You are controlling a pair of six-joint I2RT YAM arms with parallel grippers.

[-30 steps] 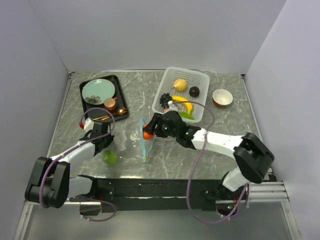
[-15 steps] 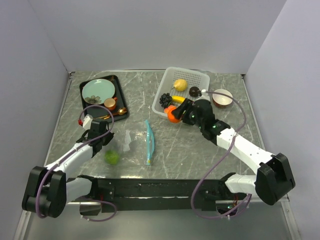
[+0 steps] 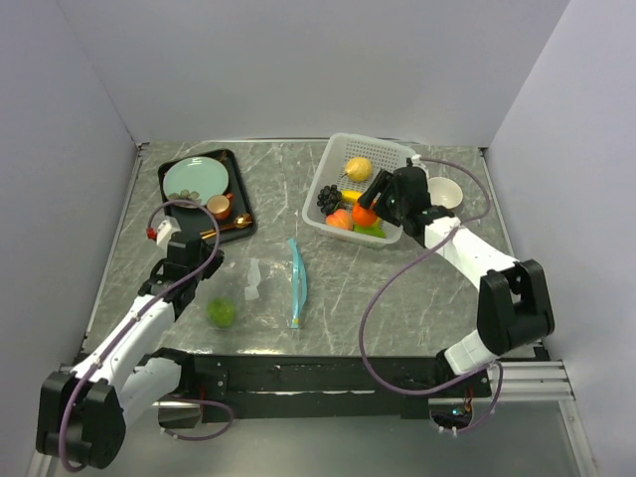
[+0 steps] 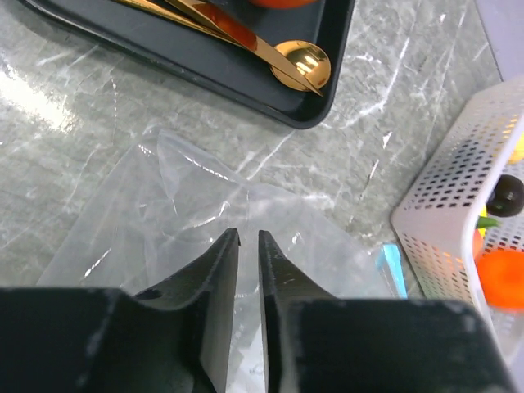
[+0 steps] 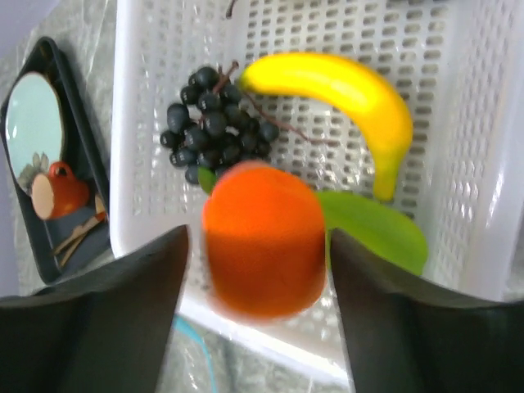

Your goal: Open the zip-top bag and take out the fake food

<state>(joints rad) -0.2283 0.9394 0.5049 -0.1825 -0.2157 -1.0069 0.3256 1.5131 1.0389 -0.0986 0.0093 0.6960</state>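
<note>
The left pincer (image 4: 247, 236) hangs low over the clear film at the 9 o'clock end of the zip-top bag (image 3: 260, 283). Its two fingers stand almost together, with only a thin slit open between them, and I see nothing caught in this slit.

At 10 o'clock on the grey marble desk (image 3: 338, 288) there is a black tray (image 3: 237, 194). It carries a pale green plate (image 3: 195, 182), a small orange cup (image 3: 218, 207) and a gold spoon (image 4: 301, 64).

The bag lies flat near the middle of the desk, a little toward 7 o'clock. It is transparent and wrinkled, with white reflections on the folds. A teal-blue zipper strip (image 3: 296, 283) runs along its 3 o'clock edge. A green lime (image 3: 220, 313) sits at the bag's 8 o'clock corner; I cannot tell if it is under the film or just beside it.

At 1 o'clock stands a white perforated basket (image 5: 147, 98). Inside are a yellow pear (image 3: 359, 168), black grapes (image 5: 214, 127), a yellow banana (image 5: 344, 94), a dark ball (image 4: 508, 195) and a flat green piece (image 5: 372, 233).

The right pincer (image 5: 259, 246) is above the basket's 6 o'clock wall, fingers spread wide. The orange (image 3: 365, 213) is between them, blurred, with a narrow gap on each side, so it does not look gripped. A white bowl (image 3: 452, 189) stands at 3 o'clock of the basket.
</note>
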